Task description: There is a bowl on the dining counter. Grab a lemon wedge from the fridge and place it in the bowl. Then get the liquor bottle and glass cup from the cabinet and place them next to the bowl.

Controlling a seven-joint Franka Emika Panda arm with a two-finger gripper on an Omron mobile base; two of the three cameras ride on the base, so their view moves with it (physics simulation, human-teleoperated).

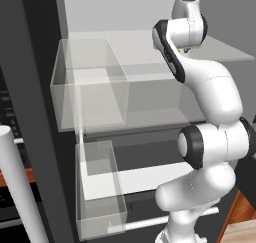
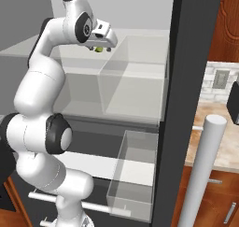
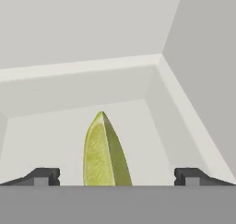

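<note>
My pincer [image 3: 115,174] is spread wide and holds nothing. In the hand view its two dark tips stand far apart at the bottom, and the lemon wedge [image 3: 103,151] lies between them, pointed end away from me, pale green-yellow flesh on one side and darker rind on the other. It rests on a pale shelf [image 3: 55,135] inside the fridge [image 2: 186,81], near the back corner where the floor meets the white walls. In the right base view I can just make out the wedge [image 2: 98,49] as a small yellow-green speck under my hand, on the upper shelf behind the clear door bins [image 2: 135,174].

I judge that I am at the reach, just before the grasp; nothing has gone to the bowl yet.

What could go wrong: the wedge is narrow and tapered, so if I clench too high on the point, it may squirt out forward and slide to the back wall. The slick rind on one side makes that likelier. If I come down off-centre, one tip could nudge it sideways first. My arm [image 1: 210,92] is bent tightly inside the opening, so on the way out an elbow could catch the clear bin [image 1: 90,87] or the door edge [image 2: 179,142] and jolt the wedge loose.
</note>
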